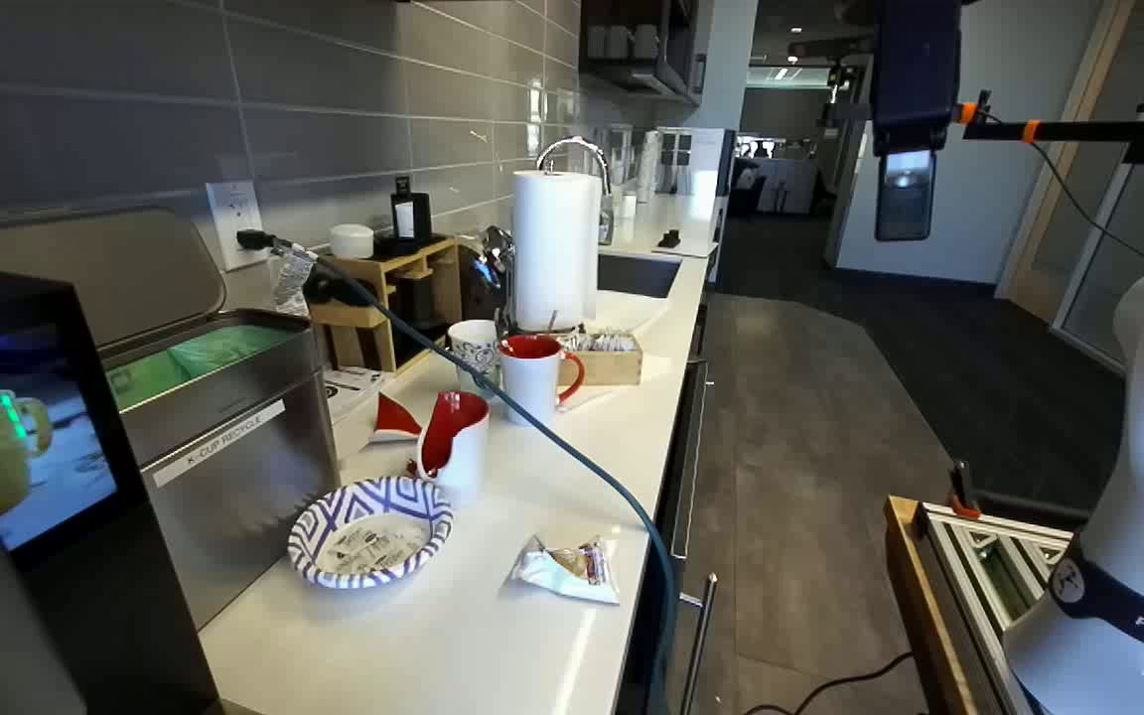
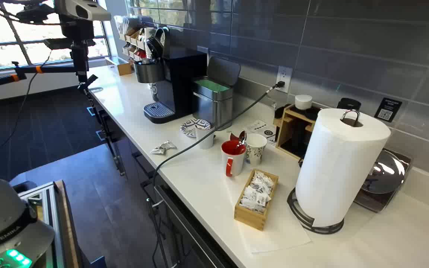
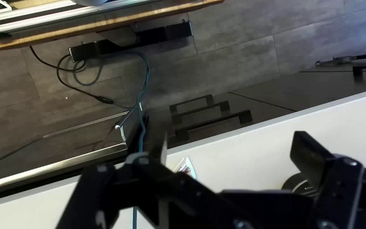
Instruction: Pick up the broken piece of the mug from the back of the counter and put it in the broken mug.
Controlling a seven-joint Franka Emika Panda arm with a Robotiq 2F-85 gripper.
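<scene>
– Start at the left, in an exterior view. What worries you?

– The bin (image 1: 244,497). A reach to the back of the counter (image 1: 453,645) could bump its wall. The bowl (image 1: 309,546) near it might get shoved too.

– And the shard (image 1: 395,418)?

– Toward the back, just beside the broken mug (image 1: 460,457); whether they touch, I can't tell. It's curved and jagged, so I'd expect it to twist if pinched off-centre, and a sideways nudge could knock the broken mug.

– Is the broken mug upright, at least?

– Yes, with its gap toward the bowl. Let go over the low side and the shard may slip back out, or chip on the hard rim.

– Further along?

– The cord (image 1: 587,463), slanting from the outlet (image 1: 234,218) past the whole mug (image 1: 532,382) to the front edge. Snag it coming in and it could drag things over. The packet (image 1: 569,568) is a minor bother.

– Then the arm (image 1: 1118,516), far right. And its gripper (image 3: 232,143)?

– In the wrist view its jaws stand wide, holding nothing. I can't find the shard there, so the approach may be blind; going in that wide, it could clip the broken mug.
</scene>
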